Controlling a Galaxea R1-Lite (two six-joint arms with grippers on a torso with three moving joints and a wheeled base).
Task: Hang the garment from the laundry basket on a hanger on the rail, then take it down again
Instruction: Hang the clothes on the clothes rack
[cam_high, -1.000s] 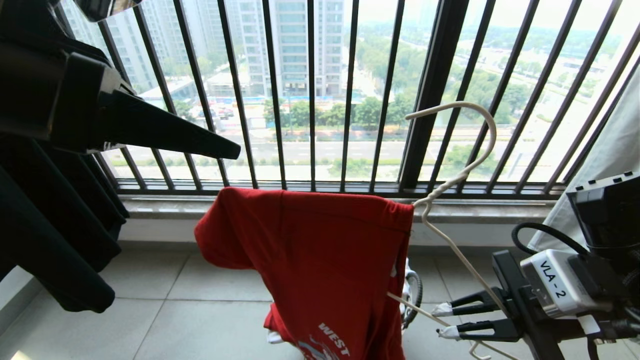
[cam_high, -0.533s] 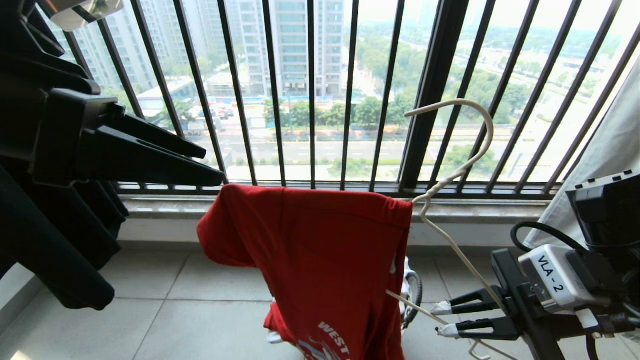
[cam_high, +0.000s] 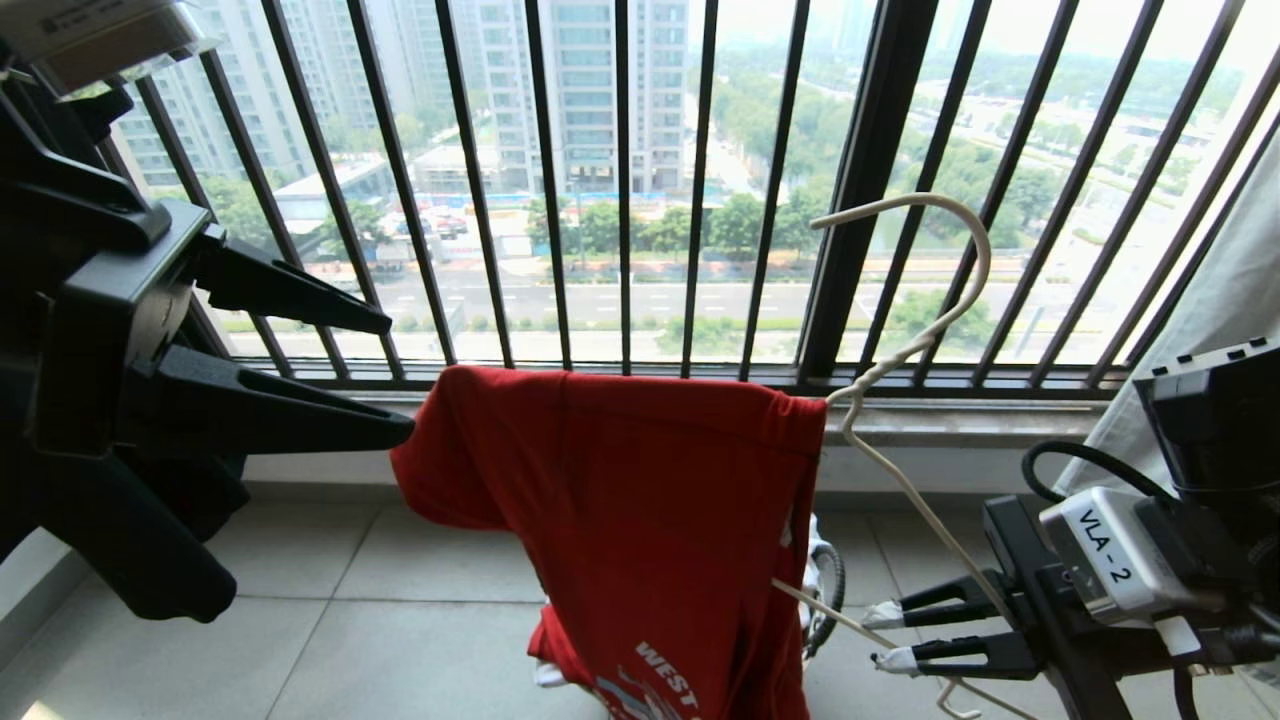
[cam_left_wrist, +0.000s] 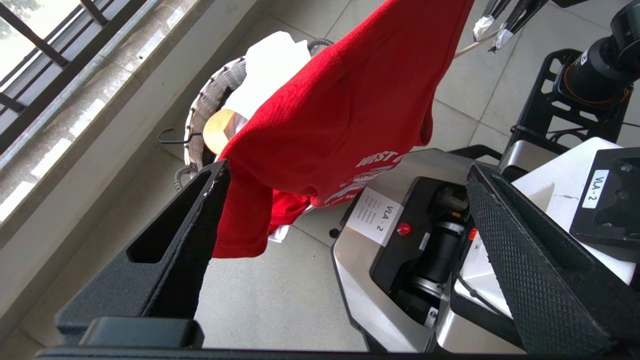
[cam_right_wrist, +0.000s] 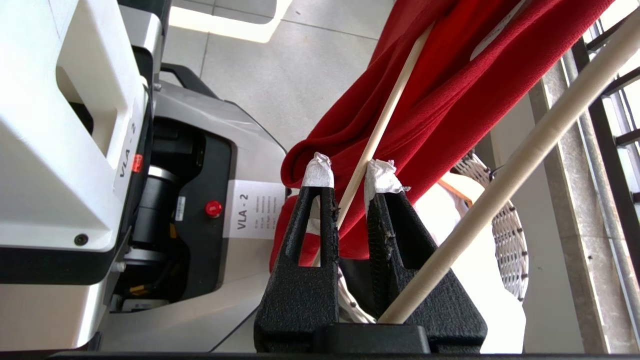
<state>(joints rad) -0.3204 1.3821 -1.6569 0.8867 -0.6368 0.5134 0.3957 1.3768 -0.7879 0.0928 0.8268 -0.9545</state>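
Observation:
The garment (cam_high: 640, 520), a red T-shirt with white "WEST" letters, drapes over one arm of the off-white hanger (cam_high: 905, 490), whose hook (cam_high: 960, 225) stands free in front of the window bars. My right gripper (cam_high: 885, 638) at the lower right is shut on the hanger's thin lower rod (cam_right_wrist: 385, 120), which runs between its taped fingertips (cam_right_wrist: 317, 172). My left gripper (cam_high: 400, 380) is open to the left of the shirt, one finger (cam_left_wrist: 200, 225) beside the red sleeve (cam_left_wrist: 240, 225), holding nothing. The laundry basket (cam_left_wrist: 205, 105) stands on the floor below. The rail is out of view.
A white garment (cam_left_wrist: 270, 70) lies in the basket. A black garment (cam_high: 150, 560) hangs at the far left behind my left arm. Pale cloth (cam_high: 1230, 290) hangs at the right edge. Black window bars (cam_high: 860, 190) and a stone sill (cam_high: 330, 410) run close behind the shirt.
My left gripper has rolled at the wrist, so both open fingers now show one above the other, and it has sunk slightly. The right gripper, hanger and shirt have stayed put.

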